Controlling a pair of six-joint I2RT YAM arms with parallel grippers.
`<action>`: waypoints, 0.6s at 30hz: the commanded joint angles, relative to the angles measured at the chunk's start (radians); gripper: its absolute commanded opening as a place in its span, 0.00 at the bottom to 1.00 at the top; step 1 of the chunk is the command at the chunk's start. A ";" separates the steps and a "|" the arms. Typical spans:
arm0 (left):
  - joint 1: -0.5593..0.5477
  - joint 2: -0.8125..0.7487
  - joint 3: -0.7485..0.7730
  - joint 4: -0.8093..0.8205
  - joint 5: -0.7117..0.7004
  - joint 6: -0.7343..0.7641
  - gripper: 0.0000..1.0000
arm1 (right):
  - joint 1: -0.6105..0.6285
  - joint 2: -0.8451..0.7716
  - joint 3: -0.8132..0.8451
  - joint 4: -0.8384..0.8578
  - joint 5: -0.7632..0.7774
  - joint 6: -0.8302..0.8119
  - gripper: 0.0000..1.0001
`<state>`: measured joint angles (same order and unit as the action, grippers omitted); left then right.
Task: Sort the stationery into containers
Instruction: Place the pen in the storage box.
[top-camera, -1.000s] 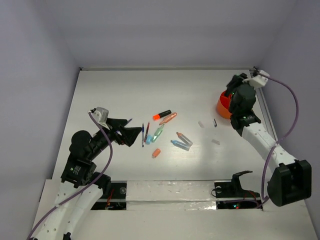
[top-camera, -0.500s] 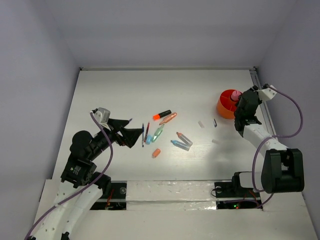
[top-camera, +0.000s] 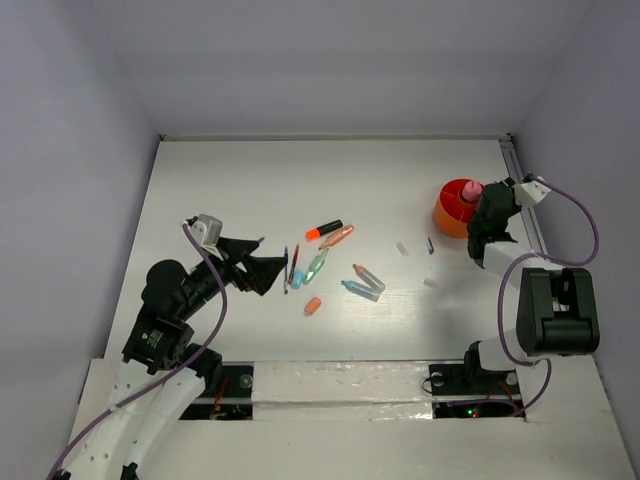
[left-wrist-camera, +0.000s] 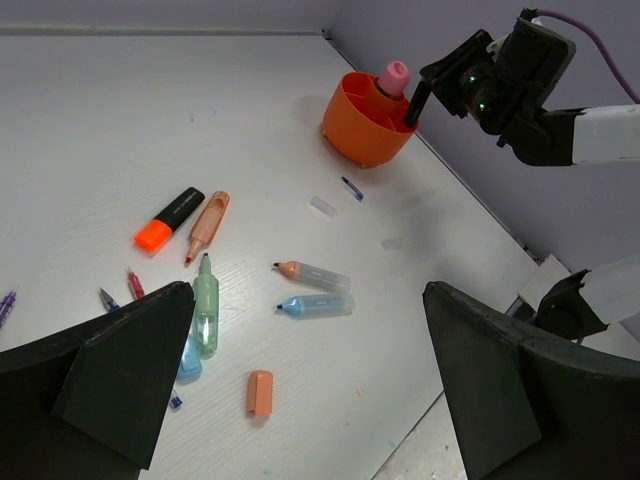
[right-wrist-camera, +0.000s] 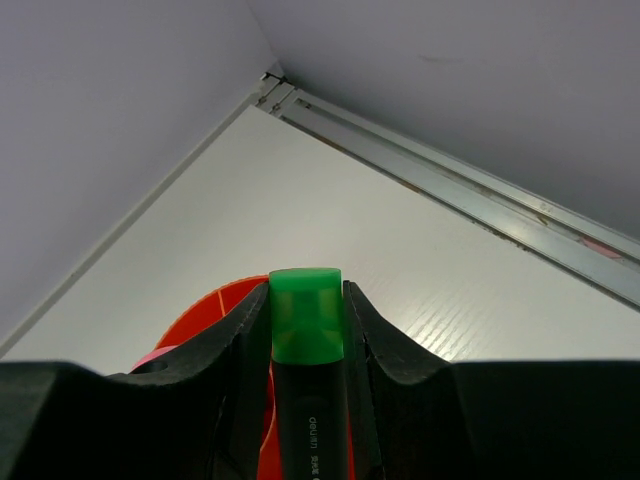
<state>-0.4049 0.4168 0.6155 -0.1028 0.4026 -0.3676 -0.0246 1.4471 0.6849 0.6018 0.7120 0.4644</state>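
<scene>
- Now the right gripper (right-wrist-camera: 305, 345) is clamped on a black marker (right-wrist-camera: 305, 300) with a green cap. The two fingers press the cap, from both sides.
- It holds the marker almost upright, I think so that it can go down straight into a compartment.
- Just below the marker is the cup (left-wrist-camera: 360, 125), at the far right of the table (top-camera: 250, 180), close to the rail. In the right wrist view its orange rim shows under the fingers, so the marker seems to be over the cup or at its edge. I cannot tell which compartment.
- One pink-capped pen (left-wrist-camera: 393, 75) stands inside the cup already.
- The left gripper (top-camera: 258, 260) has its fingers fully apart and holds nothing. It hangs high over the left side of the pile, probably ready for the next pick.
- Most of the stationery lies loose in the middle of the table: an orange-capped marker (left-wrist-camera: 170, 218), a peach pen (left-wrist-camera: 208, 225) just beside it, a green highlighter (left-wrist-camera: 205, 300), a blue highlighter (left-wrist-camera: 318, 305), a clear pen (left-wrist-camera: 315, 273) with orange tip, and a loose orange cap (left-wrist-camera: 259, 392).
- Three small bits (left-wrist-camera: 322, 206) lie between the pile and the cup.
- My judgement: the task is at its early part, and the step in hand is to drop the marker into the cup.
- A risk is that the marker catches on a divider or the rim and tips the light cup.
</scene>
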 joint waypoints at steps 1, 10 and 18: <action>-0.005 0.010 0.012 0.031 -0.002 0.009 0.99 | -0.012 0.028 0.001 0.110 0.017 0.000 0.05; -0.005 0.008 0.012 0.032 -0.001 0.009 0.99 | -0.012 0.041 -0.013 0.110 -0.016 0.013 0.19; -0.005 -0.004 0.010 0.035 -0.002 0.007 0.99 | -0.012 -0.048 -0.002 0.013 -0.060 0.008 0.56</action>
<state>-0.4049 0.4225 0.6155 -0.1032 0.4026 -0.3676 -0.0315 1.4551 0.6704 0.6052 0.6552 0.4717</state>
